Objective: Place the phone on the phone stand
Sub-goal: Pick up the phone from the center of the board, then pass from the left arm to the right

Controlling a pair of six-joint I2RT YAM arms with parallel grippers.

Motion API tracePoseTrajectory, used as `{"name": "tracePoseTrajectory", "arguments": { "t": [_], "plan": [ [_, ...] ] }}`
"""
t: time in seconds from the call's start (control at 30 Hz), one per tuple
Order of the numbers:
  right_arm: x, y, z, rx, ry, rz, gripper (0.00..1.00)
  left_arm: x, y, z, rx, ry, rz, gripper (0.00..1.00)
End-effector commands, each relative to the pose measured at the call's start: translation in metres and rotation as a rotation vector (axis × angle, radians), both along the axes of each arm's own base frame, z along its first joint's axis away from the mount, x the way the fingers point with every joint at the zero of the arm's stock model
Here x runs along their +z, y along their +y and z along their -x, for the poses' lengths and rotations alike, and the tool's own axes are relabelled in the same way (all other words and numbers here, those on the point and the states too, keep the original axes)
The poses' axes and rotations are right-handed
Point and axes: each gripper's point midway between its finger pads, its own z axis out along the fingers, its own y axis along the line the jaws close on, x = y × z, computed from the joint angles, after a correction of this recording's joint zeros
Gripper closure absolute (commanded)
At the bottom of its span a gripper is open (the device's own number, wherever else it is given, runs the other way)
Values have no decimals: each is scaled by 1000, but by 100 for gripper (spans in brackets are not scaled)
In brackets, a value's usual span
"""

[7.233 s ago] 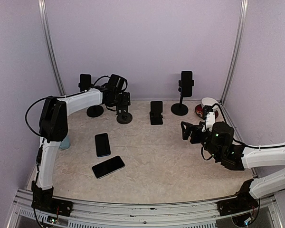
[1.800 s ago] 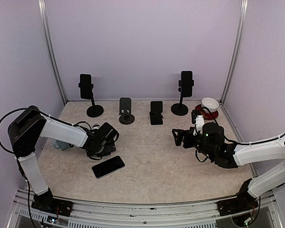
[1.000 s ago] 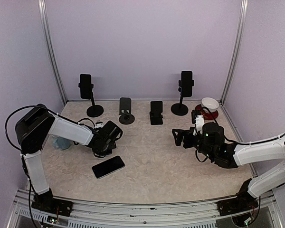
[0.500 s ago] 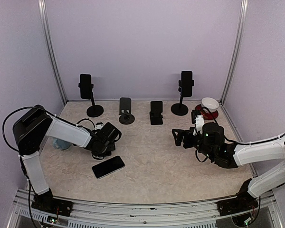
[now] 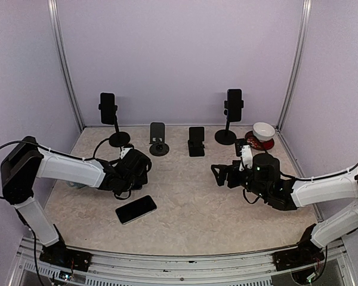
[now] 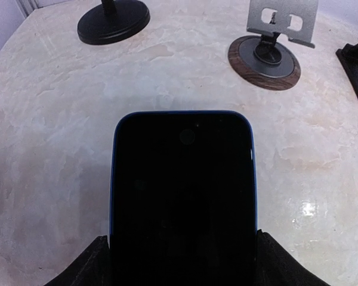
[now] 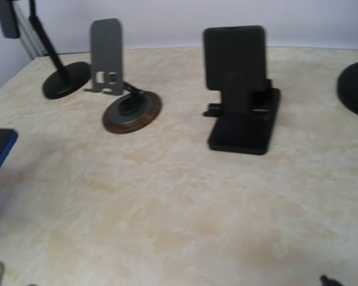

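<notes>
- Table (image 5: 203,223): mottled beige top; clock set with 6 at the arm bases and 12 at the back wall.
- Spare phone (image 5: 136,209): at 7 o'clock, flat on the table, dark screen up, near the left gripper but apart from it.
- Left gripper (image 5: 134,168): at 9 o'clock, jaws part-way apart and clamped on the blue-cased phone (image 6: 182,190); dark fingers (image 6: 86,268) pressed to both long edges at its near end.
- Blue-cased phone, position: in that grip, screen up, roughly level, free end toward 1 o'clock; shadow beneath it in the right wrist view, so off the table.
- Right gripper (image 5: 219,174): at 3 o'clock, jaws spread fully wide, nothing between them, aimed toward 11 o'clock.
- Wood-ringed stand (image 5: 158,142): at 11 o'clock, round base, grey slotted back plate upright, nothing resting on it.
- Black folding stand (image 5: 196,142): at 12 o'clock, just right of the wood-ringed stand; dark panel leaning back, phone or plate not distinguishable.
- Left pole stand (image 5: 119,139): at 10 o'clock, round black base, dark phone clamped upright on top.
- Right pole stand (image 5: 225,137): at 1 o'clock, same build, dark phone clamped upright on top.
- White bowl (image 5: 263,129): at 2 o'clock, far right corner, seated on a dark red saucer (image 5: 255,142).
</notes>
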Motion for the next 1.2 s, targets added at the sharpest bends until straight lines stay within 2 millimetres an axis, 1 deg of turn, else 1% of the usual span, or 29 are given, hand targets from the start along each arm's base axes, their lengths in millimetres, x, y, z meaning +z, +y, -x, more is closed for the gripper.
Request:
{"name": "tracePoseTrajectory", "arguments": {
  "t": [0.0, 0.2, 0.33, 0.43, 0.6, 0.8, 1.0, 1.07, 1.17],
  "plan": [
    [16, 17, -2, 77, -36, -34, 0, 34, -14, 2, -39, -112, 10, 71],
    [18, 34, 5, 176, -46, -52, 0, 55, -42, 19, -125, -179, 1, 71],
    [18, 51, 14, 283, -44, -74, 0, 65, -59, 32, -189, -219, 14, 72],
    [20, 66, 23, 383, -40, -96, 0, 72, -69, 41, -225, -248, 23, 72],
    [23, 86, 40, 533, -28, -136, 0, 74, -79, 52, -272, -276, 38, 72],
    [19, 105, 53, 665, 20, -165, 0, 79, -94, 68, -320, -320, 38, 71],
    [16, 117, 62, 752, 69, -195, 4, 85, -113, 88, -363, -375, 28, 71],
    [13, 119, 63, 765, 86, -201, 6, 86, -119, 95, -370, -390, 34, 71],
    [11, 122, 64, 781, 101, -207, 7, 85, -127, 104, -397, -408, -2, 71]
  ]
}}
